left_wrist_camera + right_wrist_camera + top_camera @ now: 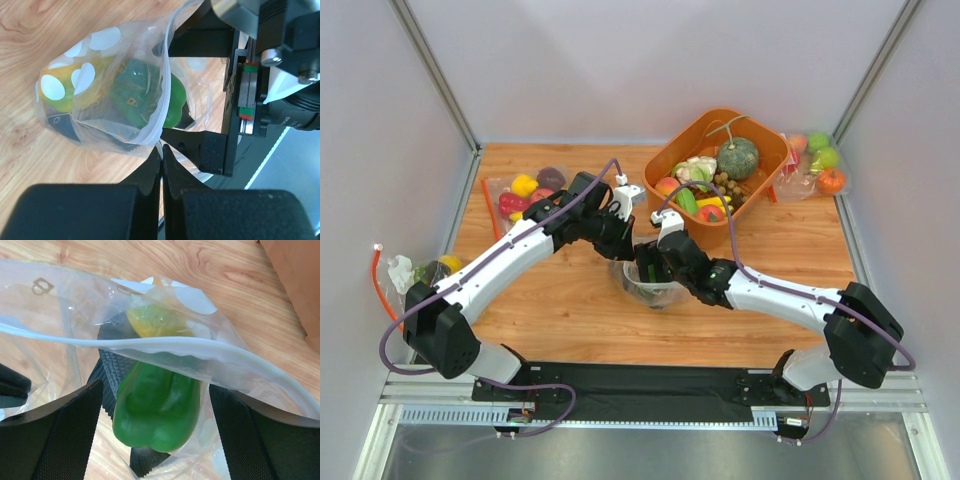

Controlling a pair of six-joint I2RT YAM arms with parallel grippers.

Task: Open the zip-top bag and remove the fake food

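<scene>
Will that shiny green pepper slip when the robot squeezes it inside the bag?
Probably a bit: the green pepper looks glossy and smooth, so it may slide. Its rounded lobes could let it roll or twist between the right gripper's open fingers. Likely hard plastic, so it shouldn't squash.

The zip-top bag [100, 65] is showing clear plastic dotted with white circles. Through it, a glossy green vegetable [155, 410] and a yellow piece [152, 322] are glowing. The desk [570, 310] is showing warm wood grain; the basket [692, 133] is gleaming orange.
</scene>
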